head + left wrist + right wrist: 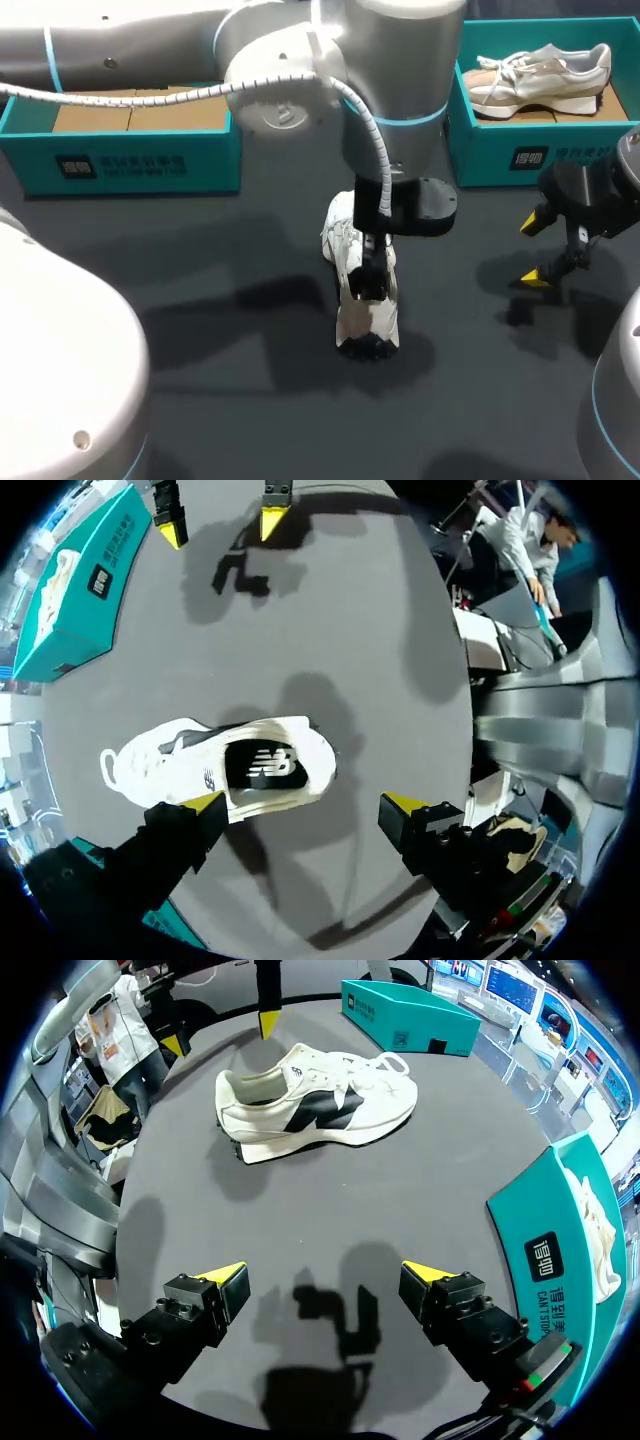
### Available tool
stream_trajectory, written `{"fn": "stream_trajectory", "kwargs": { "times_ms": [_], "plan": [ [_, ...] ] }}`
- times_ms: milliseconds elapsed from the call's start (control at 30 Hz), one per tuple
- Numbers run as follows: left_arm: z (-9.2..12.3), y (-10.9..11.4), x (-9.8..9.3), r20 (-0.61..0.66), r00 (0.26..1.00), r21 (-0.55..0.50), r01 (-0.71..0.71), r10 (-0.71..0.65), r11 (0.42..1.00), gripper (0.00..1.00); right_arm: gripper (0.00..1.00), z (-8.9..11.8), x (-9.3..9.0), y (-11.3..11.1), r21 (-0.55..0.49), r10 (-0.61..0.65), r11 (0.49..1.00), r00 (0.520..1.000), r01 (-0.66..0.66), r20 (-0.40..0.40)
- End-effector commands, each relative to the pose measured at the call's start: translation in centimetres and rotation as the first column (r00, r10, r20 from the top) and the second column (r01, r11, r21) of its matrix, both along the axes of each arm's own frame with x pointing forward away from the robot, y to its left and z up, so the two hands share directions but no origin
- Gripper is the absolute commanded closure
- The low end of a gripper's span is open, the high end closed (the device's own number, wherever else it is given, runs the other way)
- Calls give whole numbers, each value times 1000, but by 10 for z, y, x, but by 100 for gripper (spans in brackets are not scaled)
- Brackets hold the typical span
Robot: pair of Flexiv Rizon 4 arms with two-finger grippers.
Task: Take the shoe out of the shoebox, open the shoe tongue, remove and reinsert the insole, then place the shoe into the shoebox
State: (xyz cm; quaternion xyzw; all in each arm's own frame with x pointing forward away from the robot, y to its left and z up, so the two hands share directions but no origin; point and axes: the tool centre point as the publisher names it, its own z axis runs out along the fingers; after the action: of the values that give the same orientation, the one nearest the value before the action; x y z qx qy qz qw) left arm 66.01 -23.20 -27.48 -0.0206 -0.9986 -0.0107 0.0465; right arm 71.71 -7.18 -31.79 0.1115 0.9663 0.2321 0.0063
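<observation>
Mid-table, shoe (366, 322) under spread left pincer (305, 802), right pincer (325, 1272) well apart

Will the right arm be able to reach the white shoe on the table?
Probably yes: only bare table lies between the right gripper and the shoe, though the left gripper hangs close by its heel.

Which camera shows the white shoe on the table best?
Right wrist view: the white shoe lies in full side profile. In the head view my left arm covers part; the left wrist view looks down into it.
</observation>
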Motion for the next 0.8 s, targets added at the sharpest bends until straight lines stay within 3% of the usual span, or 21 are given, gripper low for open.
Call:
{"fn": "stream_trajectory", "kwargs": {
  "times_ms": [33,367,800],
  "plan": [
    [-14,-7,-9,47,971,17,-237,236,971,0,0,0,-1,1,-3,-2,1000,1000,2,1],
    [-43,-8,-9,54,958,17,-282,281,959,0,0,0,-1,1,-3,-2,1000,1000,2,1],
    [-71,-10,-12,40,985,17,-168,167,986,0,0,0,-1,1,-3,-2,1000,1000,2,1]
  ]
}}
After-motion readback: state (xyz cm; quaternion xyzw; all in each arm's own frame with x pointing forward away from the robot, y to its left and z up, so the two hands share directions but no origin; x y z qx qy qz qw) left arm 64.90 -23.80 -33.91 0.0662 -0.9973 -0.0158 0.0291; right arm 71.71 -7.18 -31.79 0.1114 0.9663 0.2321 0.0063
